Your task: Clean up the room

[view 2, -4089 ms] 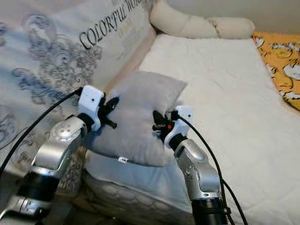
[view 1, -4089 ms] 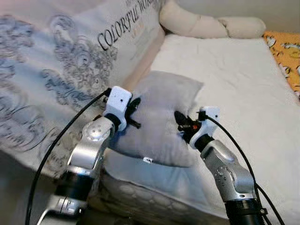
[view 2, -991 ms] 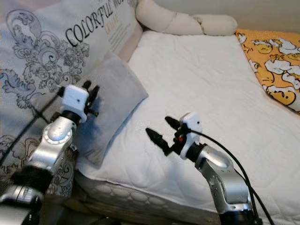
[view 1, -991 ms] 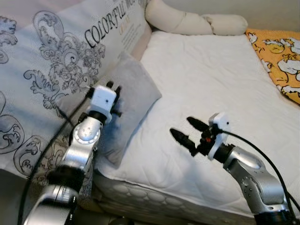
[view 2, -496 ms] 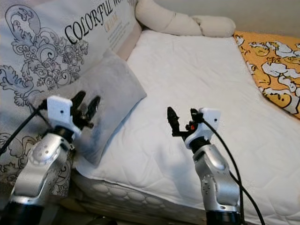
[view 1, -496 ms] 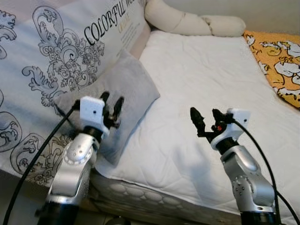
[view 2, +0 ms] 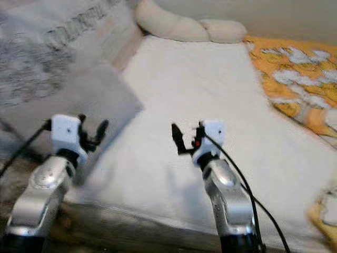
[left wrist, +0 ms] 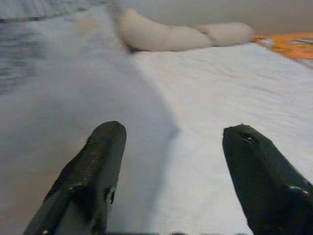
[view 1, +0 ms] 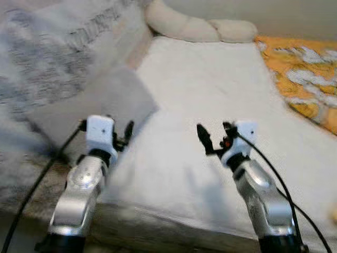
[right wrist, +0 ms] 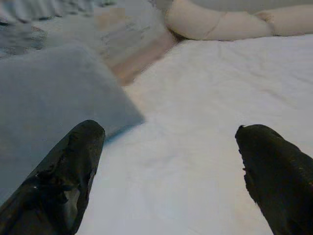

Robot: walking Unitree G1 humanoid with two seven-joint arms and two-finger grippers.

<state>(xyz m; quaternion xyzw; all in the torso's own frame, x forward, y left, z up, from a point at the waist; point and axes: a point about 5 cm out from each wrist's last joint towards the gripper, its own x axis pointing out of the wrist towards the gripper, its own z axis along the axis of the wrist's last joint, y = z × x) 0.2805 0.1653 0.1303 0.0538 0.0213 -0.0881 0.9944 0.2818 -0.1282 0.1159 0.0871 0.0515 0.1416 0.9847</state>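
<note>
A grey pillow (view 1: 100,100) lies at the left side of the white mattress (view 1: 210,89), leaning against a large printed cushion (view 1: 52,47). My left gripper (view 2: 92,130) hovers just in front of the pillow's near corner, open and holding nothing; in the left wrist view its fingers (left wrist: 98,166) frame the grey pillow (left wrist: 73,112). My right gripper (view 1: 215,138) is raised over the middle of the mattress, open and empty. In the right wrist view the grey pillow (right wrist: 49,93) sits ahead beyond one of the fingers (right wrist: 68,171). The head views are blurred.
A long cream bolster (view 1: 189,26) lies across the far end of the bed. An orange patterned blanket (view 1: 300,74) covers the right side. The bed's front edge (view 1: 158,221) runs just below both arms.
The grey pillow, held between both grippers four seconds ago, now rests against the printed cushion. Both grippers stay open and have drawn back from it. The camera has shifted and the picture is blurred.
</note>
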